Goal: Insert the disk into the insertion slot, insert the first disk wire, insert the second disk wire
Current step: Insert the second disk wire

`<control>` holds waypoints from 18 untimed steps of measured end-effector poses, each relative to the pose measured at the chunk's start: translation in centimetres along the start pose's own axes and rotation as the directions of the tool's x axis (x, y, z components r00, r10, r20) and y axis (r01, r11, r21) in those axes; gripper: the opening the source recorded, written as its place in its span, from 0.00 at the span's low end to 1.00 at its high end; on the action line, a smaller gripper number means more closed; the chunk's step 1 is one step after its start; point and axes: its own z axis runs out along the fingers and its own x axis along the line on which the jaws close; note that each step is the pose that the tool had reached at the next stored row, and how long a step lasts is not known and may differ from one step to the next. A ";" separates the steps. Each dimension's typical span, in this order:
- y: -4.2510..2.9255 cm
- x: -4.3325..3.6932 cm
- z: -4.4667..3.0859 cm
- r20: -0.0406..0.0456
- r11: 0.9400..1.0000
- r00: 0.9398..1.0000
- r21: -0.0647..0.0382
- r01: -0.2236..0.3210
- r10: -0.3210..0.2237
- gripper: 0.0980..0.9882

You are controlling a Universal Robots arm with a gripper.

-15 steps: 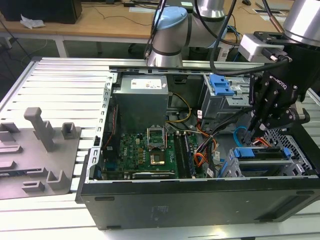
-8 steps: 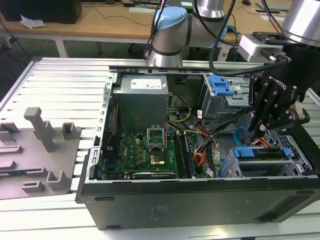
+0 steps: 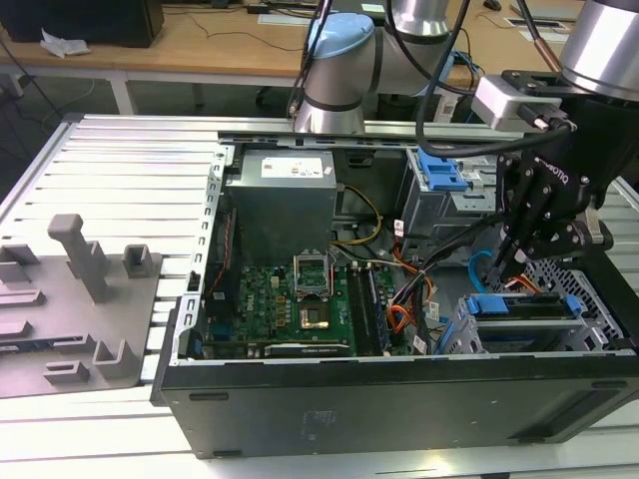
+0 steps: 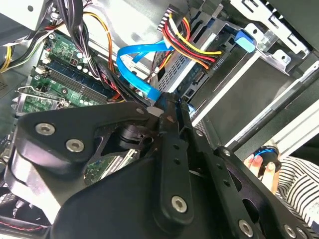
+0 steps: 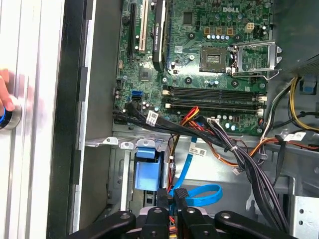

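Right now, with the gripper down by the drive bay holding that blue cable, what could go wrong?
1. The gripper pinches the blue cable close to its plug, beside the drive; a tilted push could bend the connector.
2. The orange and yellow wire bundle crowds the same spot and might snag on the fingers.
3. A hand rests near the case; it may be in the arm's way.

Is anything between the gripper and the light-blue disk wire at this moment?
No. In the second wrist view the gripper has its fingertips right at the dark connector end of the second disk wire, with nothing visible in between. The orange, yellow and black wire bundle runs beside it, plugged into the disk, not across the path.
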 end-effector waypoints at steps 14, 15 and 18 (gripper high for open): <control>-0.17 2.53 0.36 0.079 1.000 0.997 0.004 0.002 -0.002 0.07; -0.29 2.60 0.39 0.079 1.000 0.997 0.003 0.001 -0.001 0.07; -0.80 3.14 0.57 0.079 1.000 0.997 0.000 -0.009 0.009 0.07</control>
